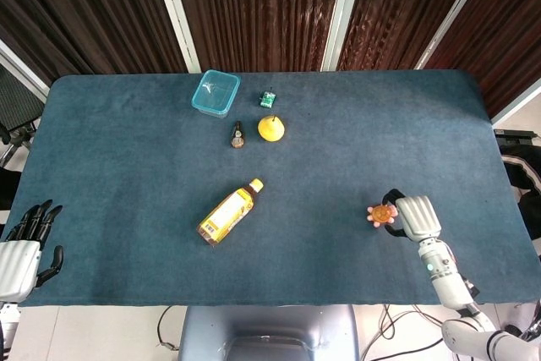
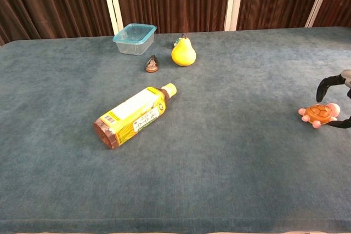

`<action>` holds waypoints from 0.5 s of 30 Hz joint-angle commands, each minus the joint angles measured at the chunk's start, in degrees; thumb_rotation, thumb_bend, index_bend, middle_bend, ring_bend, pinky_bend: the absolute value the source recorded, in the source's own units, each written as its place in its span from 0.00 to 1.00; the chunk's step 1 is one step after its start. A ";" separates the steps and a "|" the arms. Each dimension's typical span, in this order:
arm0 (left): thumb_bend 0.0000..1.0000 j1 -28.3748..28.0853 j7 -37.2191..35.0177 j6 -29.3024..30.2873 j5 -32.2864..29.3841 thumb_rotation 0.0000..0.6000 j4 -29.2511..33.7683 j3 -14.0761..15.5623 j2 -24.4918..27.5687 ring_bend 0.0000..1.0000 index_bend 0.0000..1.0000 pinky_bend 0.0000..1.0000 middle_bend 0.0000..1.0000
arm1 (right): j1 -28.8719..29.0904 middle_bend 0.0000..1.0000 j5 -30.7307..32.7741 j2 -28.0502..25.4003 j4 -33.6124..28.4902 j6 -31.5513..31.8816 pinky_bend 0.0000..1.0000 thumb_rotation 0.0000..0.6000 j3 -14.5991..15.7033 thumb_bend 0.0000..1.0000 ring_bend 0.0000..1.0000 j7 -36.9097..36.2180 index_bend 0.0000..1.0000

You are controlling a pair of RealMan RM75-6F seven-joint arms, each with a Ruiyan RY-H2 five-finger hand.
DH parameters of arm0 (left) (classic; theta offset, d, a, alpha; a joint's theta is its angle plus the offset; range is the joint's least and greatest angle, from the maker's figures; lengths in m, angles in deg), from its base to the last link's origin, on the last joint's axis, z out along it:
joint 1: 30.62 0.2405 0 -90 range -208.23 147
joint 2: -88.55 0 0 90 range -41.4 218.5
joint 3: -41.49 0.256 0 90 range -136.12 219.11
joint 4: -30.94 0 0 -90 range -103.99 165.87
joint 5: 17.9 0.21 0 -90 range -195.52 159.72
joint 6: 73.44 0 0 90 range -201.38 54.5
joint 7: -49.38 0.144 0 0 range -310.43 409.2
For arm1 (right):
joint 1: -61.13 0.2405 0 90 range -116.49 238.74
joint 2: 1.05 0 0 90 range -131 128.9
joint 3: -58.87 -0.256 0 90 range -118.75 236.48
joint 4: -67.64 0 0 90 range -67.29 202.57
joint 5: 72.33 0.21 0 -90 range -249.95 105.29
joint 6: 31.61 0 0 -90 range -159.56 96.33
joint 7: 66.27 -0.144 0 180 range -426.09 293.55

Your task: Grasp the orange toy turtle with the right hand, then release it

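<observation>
Right hand [image 1: 412, 216] cupping orange toy turtle [image 2: 318, 114], plastic tub [image 1: 215, 93] empty

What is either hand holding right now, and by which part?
Nothing is clearly held: the right hand has dark fingers curved around the orange turtle without visibly closing; the left hand holds nothing.

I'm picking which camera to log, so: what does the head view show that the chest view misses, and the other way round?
Only the head view shows the left hand, fingers apart at the near left table edge, the right hand's white back and forearm, and clearly the small green item behind the pear.

Only the chest view shows, side-on, dark fingers arching above the orange toy turtle, which sits on the table.

Both show the turtle with the right hand around it, the lying bottle, pear, plastic container and small brown item.
</observation>
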 commanded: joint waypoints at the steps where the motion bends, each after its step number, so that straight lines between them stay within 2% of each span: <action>1: 0.55 0.04 -0.07 -0.01 -0.07 1.00 0.00 -0.01 0.00 0.03 0.08 0.26 0.00 | 0.39 0.47 0.19 1.34 1.90 -0.32 0.92 1.00 0.02 0.35 1.00 -0.68 0.58; 6: 0.56 0.04 -0.19 -0.03 -0.12 1.00 0.02 -0.10 0.06 0.03 0.08 0.26 0.00 | 0.60 0.51 0.06 3.06 5.13 -0.13 0.93 1.00 0.22 0.49 1.00 -2.15 0.63; 11: 0.56 0.12 -0.31 0.05 0.00 1.00 0.05 -0.05 0.15 0.03 0.08 0.26 0.00 | 0.65 0.53 0.29 3.74 6.86 -0.50 0.94 1.00 0.44 0.59 1.00 -3.07 0.65; 13: 0.56 0.13 -0.29 0.06 -0.03 1.00 0.04 -0.10 0.15 0.03 0.08 0.26 0.00 | 0.63 0.55 0.33 3.88 7.23 -0.41 0.94 1.00 0.47 0.66 1.00 -3.30 0.68; 15: 0.56 0.22 -0.29 0.20 -0.01 1.00 0.08 -0.07 0.16 0.03 0.08 0.26 0.00 | 0.55 0.59 0.18 4.01 7.47 0.00 0.94 1.00 0.52 0.80 1.00 -3.59 0.73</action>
